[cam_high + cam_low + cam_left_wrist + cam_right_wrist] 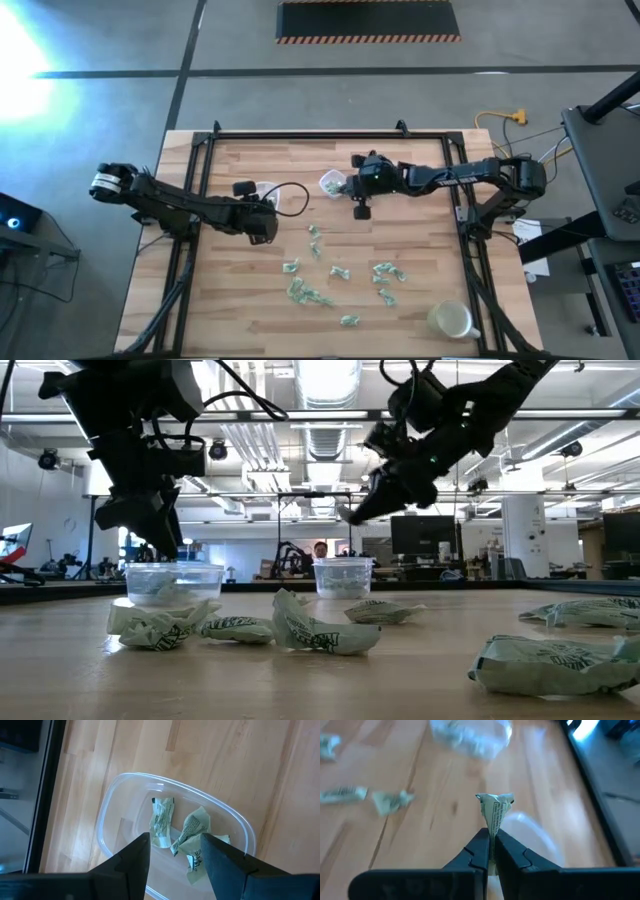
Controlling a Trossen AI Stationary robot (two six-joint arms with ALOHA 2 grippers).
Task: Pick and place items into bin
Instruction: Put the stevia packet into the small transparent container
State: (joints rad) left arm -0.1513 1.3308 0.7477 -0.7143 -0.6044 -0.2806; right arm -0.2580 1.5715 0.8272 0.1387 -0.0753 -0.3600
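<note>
Several pale green-and-white wrapped items (340, 272) lie scattered on the wooden table. My right gripper (492, 834) is shut on one wrapped item (494, 809), up in the air beside a small clear container (330, 181) at the table's far middle. My left gripper (175, 854) hangs open above another clear container (175, 827), which holds a few wrapped items (192, 832). In the low view both grippers (150, 530) (352, 513) stand above their containers (175, 580) (343, 575). My right gripper pinches the wrapped item by its lower end (493, 831) between its two fingertips. The fingers slant downward, coming from the table's right. The item sticks out past the fingertips, its crinkled top (494, 799) spread wider, lifted clear of the table.
A third clear round container (451, 320) stands near the table's front right corner. A black frame (300, 135) runs around the table's far and side edges. Loose items lie close to the low camera (320, 630) (560, 660).
</note>
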